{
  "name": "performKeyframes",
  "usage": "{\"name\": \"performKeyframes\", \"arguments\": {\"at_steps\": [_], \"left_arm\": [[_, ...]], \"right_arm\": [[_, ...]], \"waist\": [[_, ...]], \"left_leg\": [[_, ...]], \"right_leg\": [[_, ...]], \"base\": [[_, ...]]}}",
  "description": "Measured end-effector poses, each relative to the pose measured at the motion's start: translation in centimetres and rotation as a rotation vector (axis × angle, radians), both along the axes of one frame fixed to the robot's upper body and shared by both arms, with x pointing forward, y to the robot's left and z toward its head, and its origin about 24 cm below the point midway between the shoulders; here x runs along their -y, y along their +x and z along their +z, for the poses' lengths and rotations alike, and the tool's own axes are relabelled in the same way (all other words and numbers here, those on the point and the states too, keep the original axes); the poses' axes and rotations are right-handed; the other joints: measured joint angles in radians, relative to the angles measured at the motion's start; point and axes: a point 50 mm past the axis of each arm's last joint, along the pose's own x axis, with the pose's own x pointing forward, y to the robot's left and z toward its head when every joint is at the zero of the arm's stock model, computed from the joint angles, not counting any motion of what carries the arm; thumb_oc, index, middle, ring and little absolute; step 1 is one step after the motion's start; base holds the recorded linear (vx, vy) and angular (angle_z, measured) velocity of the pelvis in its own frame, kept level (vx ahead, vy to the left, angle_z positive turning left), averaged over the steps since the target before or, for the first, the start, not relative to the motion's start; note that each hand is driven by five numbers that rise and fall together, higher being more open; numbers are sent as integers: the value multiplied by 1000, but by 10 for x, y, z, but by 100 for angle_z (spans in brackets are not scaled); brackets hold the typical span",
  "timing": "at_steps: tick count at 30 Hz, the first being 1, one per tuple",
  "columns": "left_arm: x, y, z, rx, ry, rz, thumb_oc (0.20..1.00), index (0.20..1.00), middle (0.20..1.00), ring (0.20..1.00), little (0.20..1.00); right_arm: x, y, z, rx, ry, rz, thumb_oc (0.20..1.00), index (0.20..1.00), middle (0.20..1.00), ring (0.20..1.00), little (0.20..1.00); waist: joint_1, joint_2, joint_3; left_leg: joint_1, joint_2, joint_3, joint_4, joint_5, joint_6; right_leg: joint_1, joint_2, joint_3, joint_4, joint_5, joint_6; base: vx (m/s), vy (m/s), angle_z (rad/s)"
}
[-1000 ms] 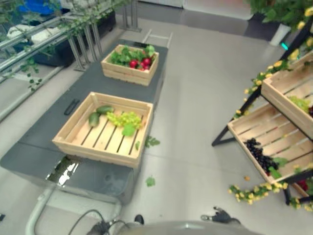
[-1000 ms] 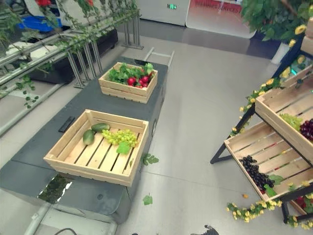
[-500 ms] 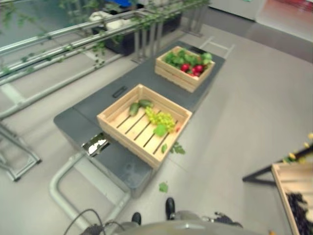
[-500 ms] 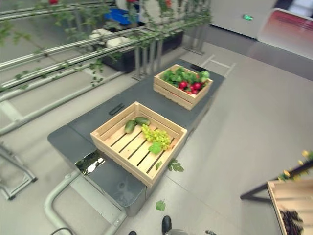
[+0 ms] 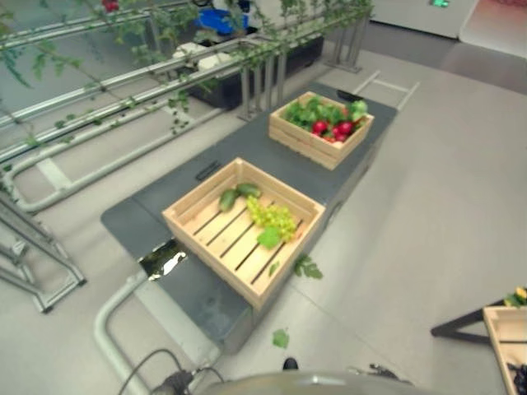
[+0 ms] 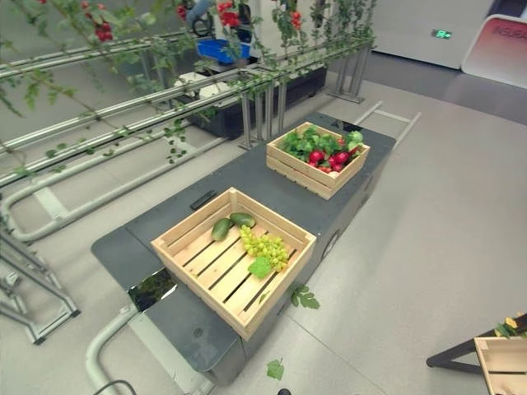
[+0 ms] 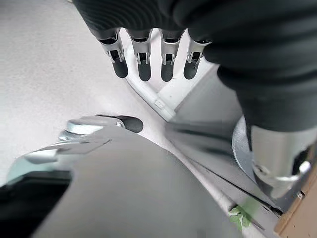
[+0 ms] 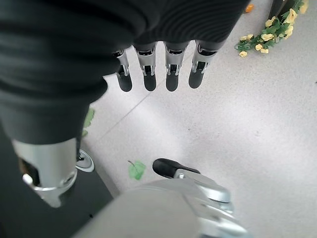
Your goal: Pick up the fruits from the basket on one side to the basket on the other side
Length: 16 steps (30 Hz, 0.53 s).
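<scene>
Ahead on a grey platform [image 6: 247, 177]: a near wooden crate [image 6: 235, 257] holding green grapes [image 6: 263, 247] and two green fruits [image 6: 230, 224], and beyond it a far crate [image 6: 317, 159] of red fruit [image 6: 329, 158] among leaves, with corners of a wooden rack [image 6: 498, 362] at the lower right. Seen from the wrists alone: left hand [image 7: 148, 54] and right hand [image 8: 158, 64] hanging over grey floor [image 8: 237, 124], fingers straight and relaxed, holding nothing, well away from both crates. Also past the right hand, yellow flowers [image 8: 270, 34] and a fallen leaf [image 8: 136, 169].

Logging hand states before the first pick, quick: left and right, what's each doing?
Left hand: open, fingers straight, holding nothing.
Right hand: open, fingers straight, holding nothing.
</scene>
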Motion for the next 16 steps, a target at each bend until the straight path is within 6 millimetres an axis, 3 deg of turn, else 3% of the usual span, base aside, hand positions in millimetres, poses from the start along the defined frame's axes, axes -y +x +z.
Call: {"name": "performKeyframes", "arguments": {"at_steps": [5, 16], "left_arm": [[0, -19, -2, -57, -2, 15, 1000, 1000, 1000, 1000, 1000], [-3, -24, -2, -71, -1, 15, 1000, 1000, 1000, 1000, 1000]], "right_arm": [[-1, -2, -1, -10, -1, 15, 1000, 1000, 1000, 1000, 1000], [-9, -10, -3, -43, 13, 47, 1000, 1000, 1000, 1000, 1000]], "waist": [[-4, 4, -4], [-4, -17, -54]], "left_leg": [[23, -2, 18, -52, 22, 8], [77, -3, 23, -77, 26, 3]], "right_leg": [[4, -6, 3, 1, 6, 10], [42, -6, 4, 0, -9, 31]], "base": [[60, 6, -7], [13, 6, -1]]}}
